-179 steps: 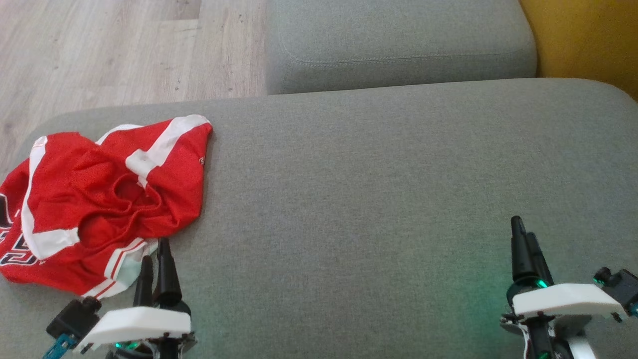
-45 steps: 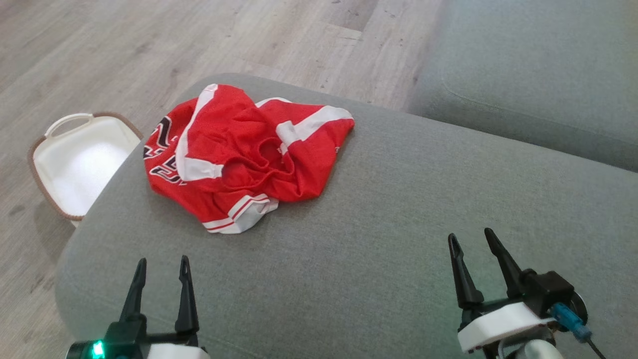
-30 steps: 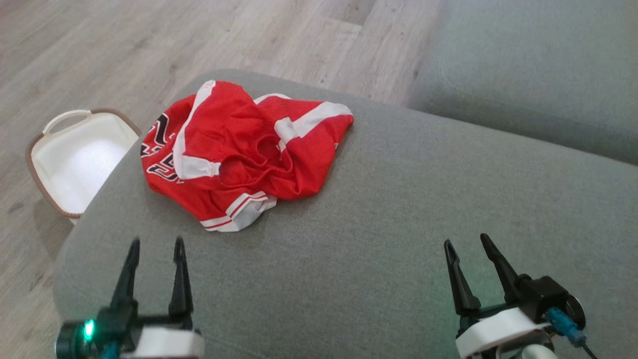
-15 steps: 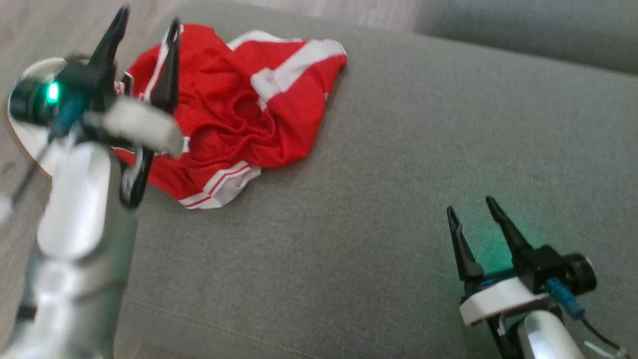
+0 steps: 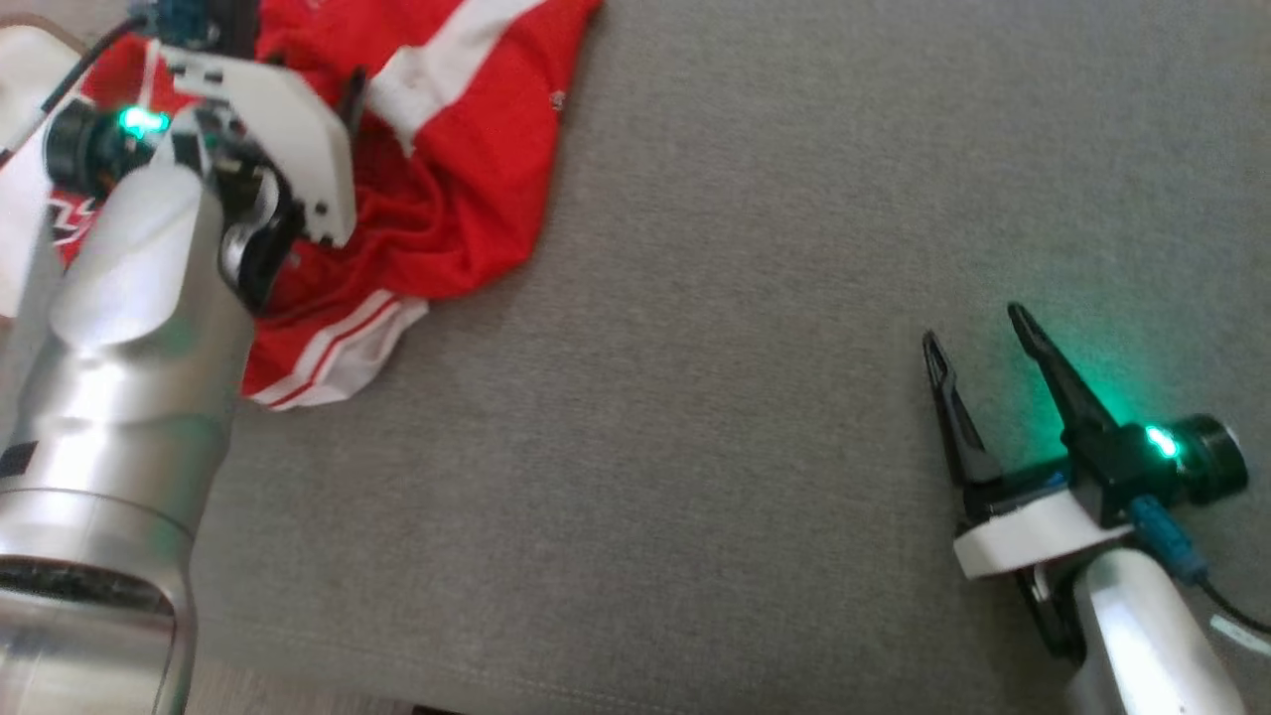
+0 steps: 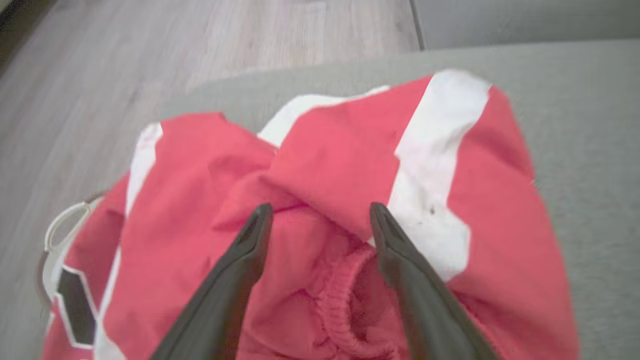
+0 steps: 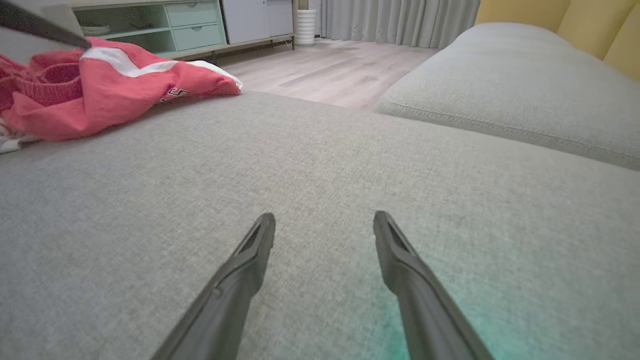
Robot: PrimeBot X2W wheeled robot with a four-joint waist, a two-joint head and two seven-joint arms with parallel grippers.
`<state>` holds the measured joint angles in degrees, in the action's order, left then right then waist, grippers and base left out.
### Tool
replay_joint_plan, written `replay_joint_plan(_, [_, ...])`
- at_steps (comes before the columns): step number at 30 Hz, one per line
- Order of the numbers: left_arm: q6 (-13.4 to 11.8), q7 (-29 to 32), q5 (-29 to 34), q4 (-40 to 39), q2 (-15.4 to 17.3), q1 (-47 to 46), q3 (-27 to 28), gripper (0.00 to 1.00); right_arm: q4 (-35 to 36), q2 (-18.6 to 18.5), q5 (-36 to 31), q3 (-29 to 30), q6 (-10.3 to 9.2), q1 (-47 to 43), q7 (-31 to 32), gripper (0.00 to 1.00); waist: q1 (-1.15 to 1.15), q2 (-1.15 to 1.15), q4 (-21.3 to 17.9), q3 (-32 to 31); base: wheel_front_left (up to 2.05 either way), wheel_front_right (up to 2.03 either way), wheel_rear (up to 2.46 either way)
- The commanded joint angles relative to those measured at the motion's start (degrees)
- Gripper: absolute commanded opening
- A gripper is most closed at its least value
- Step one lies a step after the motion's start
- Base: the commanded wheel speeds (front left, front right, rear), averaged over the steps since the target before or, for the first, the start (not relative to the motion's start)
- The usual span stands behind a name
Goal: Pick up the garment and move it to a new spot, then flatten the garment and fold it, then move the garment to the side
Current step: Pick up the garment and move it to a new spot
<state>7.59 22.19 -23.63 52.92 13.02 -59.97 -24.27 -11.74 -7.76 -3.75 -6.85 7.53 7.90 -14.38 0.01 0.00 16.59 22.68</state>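
Garment (image 5: 467, 189): red jersey with white bands, crumpled in a heap at the left end of the grey cushion (image 5: 755, 298), near the edge by the floor (image 6: 250, 40)
Left gripper (image 6: 320, 215): jaws wide apart, nothing held; poised over the heap's middle, fingertips either side of a raised fold; contact with the cloth cannot be told
Right gripper (image 5: 971, 326): jaws wide apart, empty; low over bare cushion, well apart from the garment
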Motion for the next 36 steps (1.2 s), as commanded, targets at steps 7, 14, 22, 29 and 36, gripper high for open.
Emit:
replay_joint_plan(7, [-0.1, -0.7, -2.0, 6.7, 3.9, -2.4, 0.5, 1.00, 3.7, 0.5, -0.9, -0.5, -0.04, 2.1, -0.6, 1.00, -0.01, 0.00, -4.3, 3.8, 0.00, 0.00, 0.00])
replay_joint_plan(14, [-0.1, -3.7, -5.0, 7.3, 3.8, -2.9, -3.7, 0.00, 3.6, 1.1, -0.8, 0.3, -0.04, 2.1, -0.6, 1.00, -0.01, 0.00, -4.6, 2.2, 0.00, 0.00, 0.00])
replay_joint_plan(22, [-0.1, -14.9, -6.6, 5.6, 7.9, -5.9, -6.1, 0.00, 2.2, 3.1, 0.6, -1.2, -0.04, 2.2, -0.6, 1.00, -0.01, 0.00, -6.6, -3.7, 0.00, 0.00, 0.00])
replay_joint_plan(29, [-0.1, -19.0, -7.7, 2.0, 10.5, -8.2, -9.4, 0.00, 0.8, 4.5, 2.5, -1.7, -0.04, 0.2, -0.6, 1.00, -0.01, 0.00, -10.2, -11.3, 0.00, 0.00, 0.00])
replay_joint_plan(36, [-0.1, -19.2, -9.5, -6.1, 11.7, -9.8, -15.6, 0.00, 0.1, 4.9, 6.2, -3.2, -0.04, -2.7, -0.6, 1.00, -0.01, 0.00, -15.2, -18.9, 0.00, 0.00, 0.00])
